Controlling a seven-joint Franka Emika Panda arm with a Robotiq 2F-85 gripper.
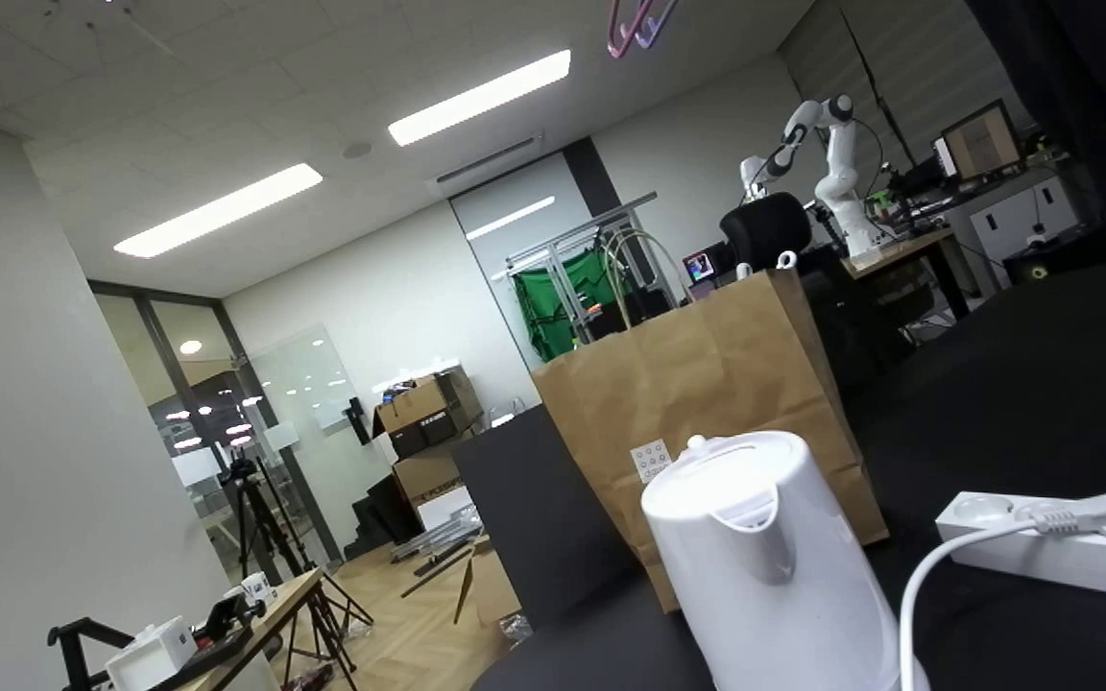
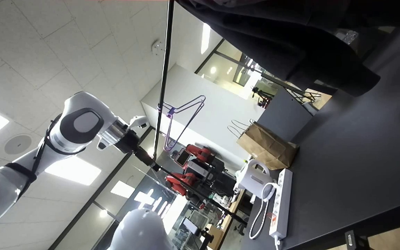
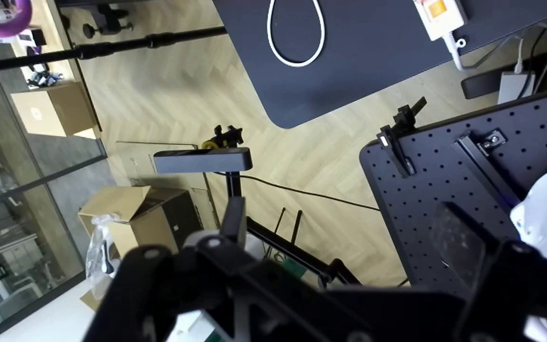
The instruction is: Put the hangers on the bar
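Observation:
At least two thin purple hangers (image 2: 171, 111) hang on the black bar (image 2: 165, 62) in an exterior view. Their hooks are at the bar, and their triangular bodies overlap. Two hanger ends (image 1: 617, 52) show at the top edge in an exterior view, one pinker than the other; the rest is cut off. A blurred purple curve of a hanger (image 3: 5, 29) shows in the wrist view's top left corner. My gripper (image 2: 154, 166) is by the end of the bar, apart from the hangers. In the wrist view my gripper (image 3: 347, 223) has its fingers wide apart with nothing between them.
A black pole (image 2: 200, 194) runs from the bar's end to the dark table (image 2: 342, 149). On the table stand a paper bag (image 2: 266, 146), a white kettle (image 2: 255, 180) and a power strip (image 2: 282, 205) with white cable. Dark cloth (image 2: 290, 45) hangs along the bar's far part.

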